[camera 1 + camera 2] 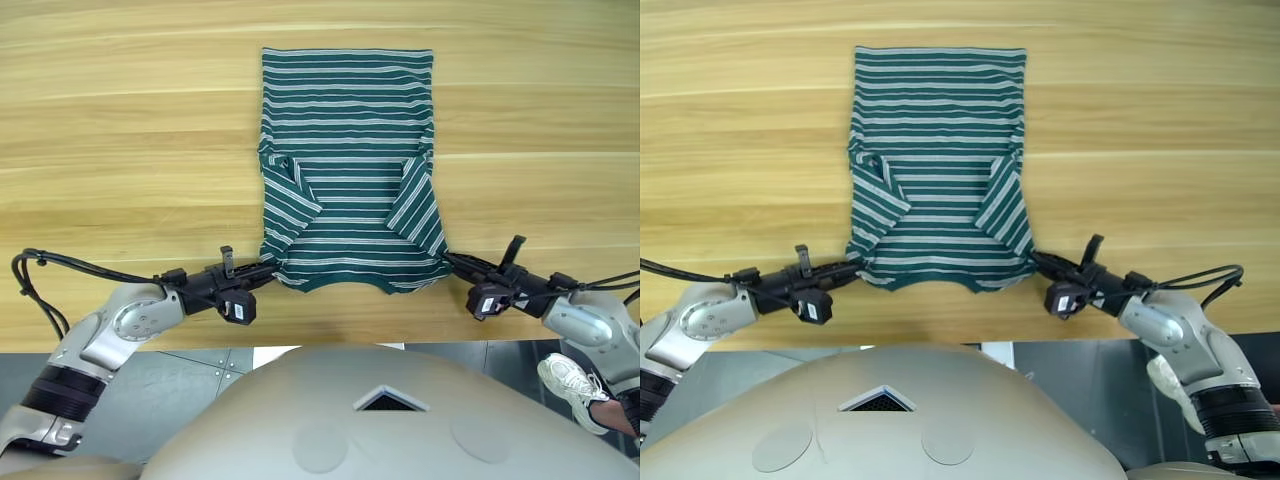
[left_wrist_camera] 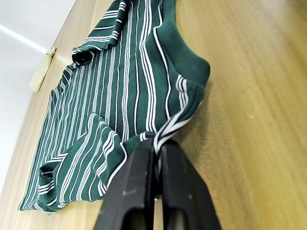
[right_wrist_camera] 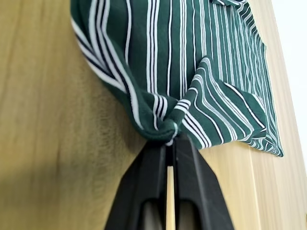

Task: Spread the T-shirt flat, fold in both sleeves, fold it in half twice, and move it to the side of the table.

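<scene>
A green T-shirt with white stripes (image 1: 348, 150) lies flat on the wooden table (image 1: 120, 150), both sleeves folded in over the chest. Its collar end faces me near the front edge. My left gripper (image 1: 268, 265) is shut on the T-shirt's near left shoulder corner (image 2: 160, 136). My right gripper (image 1: 447, 259) is shut on the near right shoulder corner (image 3: 168, 132). Both pinched corners are bunched up at the fingertips. The hem end lies far from me, smooth and square.
Bare wood stretches wide on both sides of the T-shirt and beyond it. The table's front edge (image 1: 400, 340) runs just under both grippers, with floor below. A person's shoe (image 1: 575, 385) shows at the lower right, off the table.
</scene>
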Controlling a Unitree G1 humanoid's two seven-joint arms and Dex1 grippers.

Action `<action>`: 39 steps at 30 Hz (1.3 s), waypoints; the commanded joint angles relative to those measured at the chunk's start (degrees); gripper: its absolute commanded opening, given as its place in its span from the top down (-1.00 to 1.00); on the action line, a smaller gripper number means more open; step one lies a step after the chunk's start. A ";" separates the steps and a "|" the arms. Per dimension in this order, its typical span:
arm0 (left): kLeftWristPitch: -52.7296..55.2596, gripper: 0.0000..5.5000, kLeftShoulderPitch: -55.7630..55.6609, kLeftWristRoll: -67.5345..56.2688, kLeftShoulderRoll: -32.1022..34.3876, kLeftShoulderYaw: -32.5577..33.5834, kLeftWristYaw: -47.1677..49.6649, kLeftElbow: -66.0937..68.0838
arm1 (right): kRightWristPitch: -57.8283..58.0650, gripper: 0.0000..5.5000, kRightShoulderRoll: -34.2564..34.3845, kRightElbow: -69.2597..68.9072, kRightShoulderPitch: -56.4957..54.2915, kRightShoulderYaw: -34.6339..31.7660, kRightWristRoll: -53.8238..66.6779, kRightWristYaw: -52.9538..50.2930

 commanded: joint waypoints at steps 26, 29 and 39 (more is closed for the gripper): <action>8.85 0.99 -9.77 -4.77 -14.39 6.95 7.86 -3.46 | 9.43 1.00 12.94 -8.11 -9.67 -7.49 4.97 -5.59; 9.50 0.99 -14.23 -3.50 -16.07 6.56 8.36 0.41 | 11.82 1.00 17.01 -4.31 -17.49 -5.16 2.09 -7.93; 7.48 0.99 -37.81 0.53 -22.73 6.96 17.50 27.57 | 13.95 1.00 25.01 25.25 -43.66 3.10 -8.51 -18.72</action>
